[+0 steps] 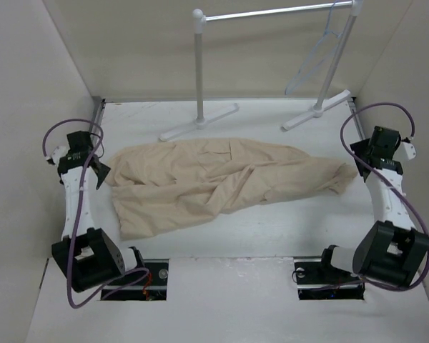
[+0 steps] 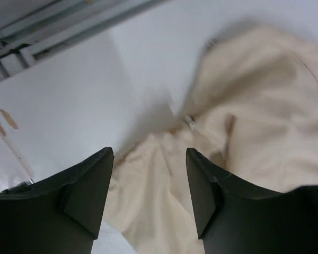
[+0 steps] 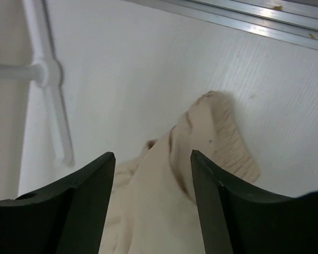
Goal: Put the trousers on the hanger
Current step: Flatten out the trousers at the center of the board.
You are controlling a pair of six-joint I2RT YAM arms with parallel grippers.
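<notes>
The beige trousers lie crumpled across the middle of the white table. The pale hanger hangs by its hook from the rack bar at the back right. My left gripper is open at the trousers' left end; its wrist view shows cloth between and below the fingers. My right gripper is open at the trousers' right end; its wrist view shows the cloth end between the fingers. Neither holds anything.
A white tubular rack with a metal bar stands at the back, its feet on the table behind the trousers. One foot shows in the right wrist view. Walls close in both sides.
</notes>
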